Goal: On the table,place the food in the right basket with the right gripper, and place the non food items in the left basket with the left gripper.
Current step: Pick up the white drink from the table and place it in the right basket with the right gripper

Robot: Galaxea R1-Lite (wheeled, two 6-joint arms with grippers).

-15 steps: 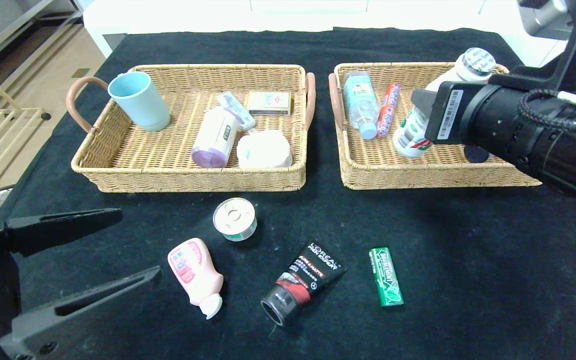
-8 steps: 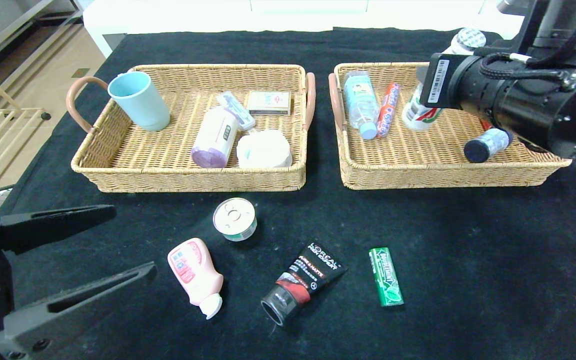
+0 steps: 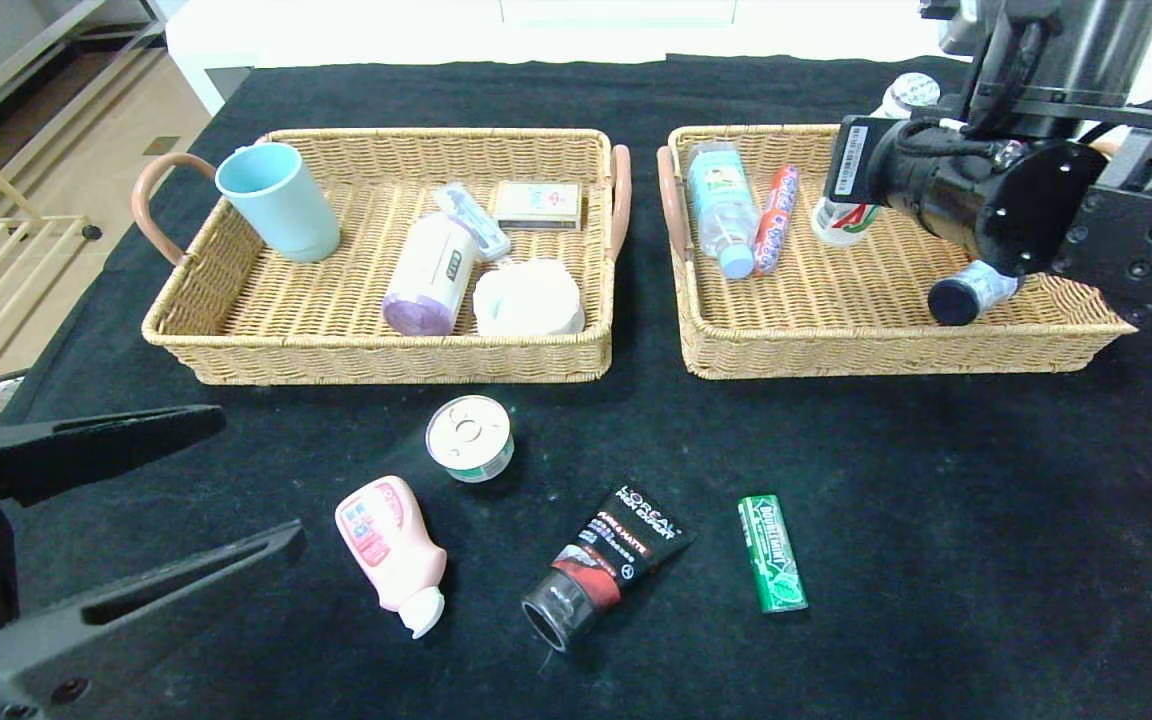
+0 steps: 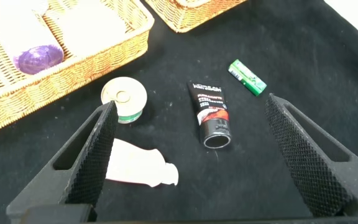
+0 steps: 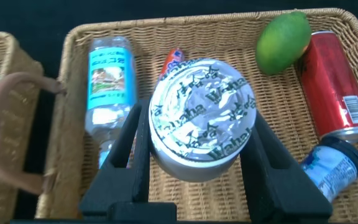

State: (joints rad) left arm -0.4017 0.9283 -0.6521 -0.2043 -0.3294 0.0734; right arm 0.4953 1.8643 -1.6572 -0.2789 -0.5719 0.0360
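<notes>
My right gripper [image 3: 848, 205] is over the right basket [image 3: 836, 355], shut on a white Wahaha drink bottle [image 3: 841, 222]. In the right wrist view the gripper [image 5: 194, 118] has its fingers on both sides of the foil-topped bottle [image 5: 201, 115], above the basket floor. My left gripper [image 3: 261, 478] is open and empty at the near left, above the table. In front of it lie a tin can [image 3: 470, 437], a pink bottle [image 3: 391, 550], a black L'Oreal tube [image 3: 604, 565] and a green gum pack [image 3: 771, 553]. The left wrist view shows the gripper [image 4: 190, 106], tube [image 4: 211, 112] and can [image 4: 123, 98].
The right basket holds a water bottle [image 3: 721, 205], a candy roll [image 3: 774, 218], a dark-capped bottle [image 3: 971, 290], a green mango [image 5: 283, 34] and a red can [image 5: 337, 87]. The left basket [image 3: 376, 365] holds a blue cup [image 3: 281, 200], a purple roll, a white pack and small boxes.
My right arm has swung back, carrying the Wahaha bottle deeper over the right basket and more upright. The left gripper has barely shifted.
</notes>
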